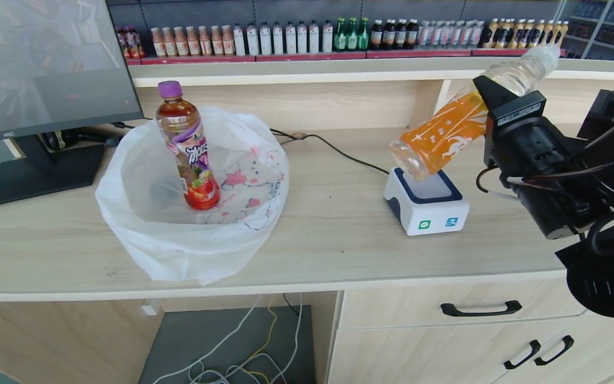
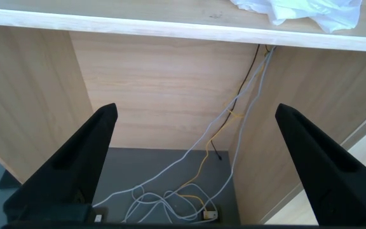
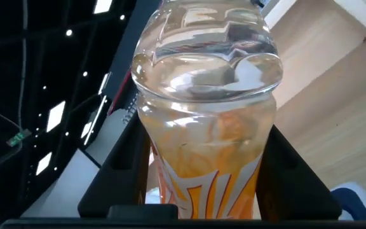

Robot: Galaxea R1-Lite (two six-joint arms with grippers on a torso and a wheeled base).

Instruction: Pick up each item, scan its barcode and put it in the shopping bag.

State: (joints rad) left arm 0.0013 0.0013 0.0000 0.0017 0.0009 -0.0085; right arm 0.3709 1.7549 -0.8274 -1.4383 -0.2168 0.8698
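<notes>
One bottle is what matters now, and my right gripper (image 1: 485, 104) has it: the jaws are clamped on the orange bottle (image 1: 448, 136) across its clear upper part, one finger on each side of it in the right wrist view (image 3: 205, 127). Its long axis runs on a slant. The base hangs low and toward my left, and the capped end rises toward my right. The base sits just over the scanner (image 1: 427, 205); whether it touches the top I cannot tell.

From these jaws the shopping bag (image 1: 142, 245) lies off to my left along the counter (image 1: 328, 229), with a stretch of bare wood between it and the scanner. Its mouth gapes upward, and a purple-capped bottle (image 1: 187, 149) stands upright inside.

My left gripper (image 2: 194, 127) hangs below the counter edge, jaws spread wide on nothing, facing the cables (image 2: 234, 121) underneath. It is on the bag's side but low, so I judge the right arm is the one placed to carry.

As I read it, the scan is the step in hand. The carry would then run leftward with the base leading, and the base should come down beside the standing bottle, not on it.
</notes>
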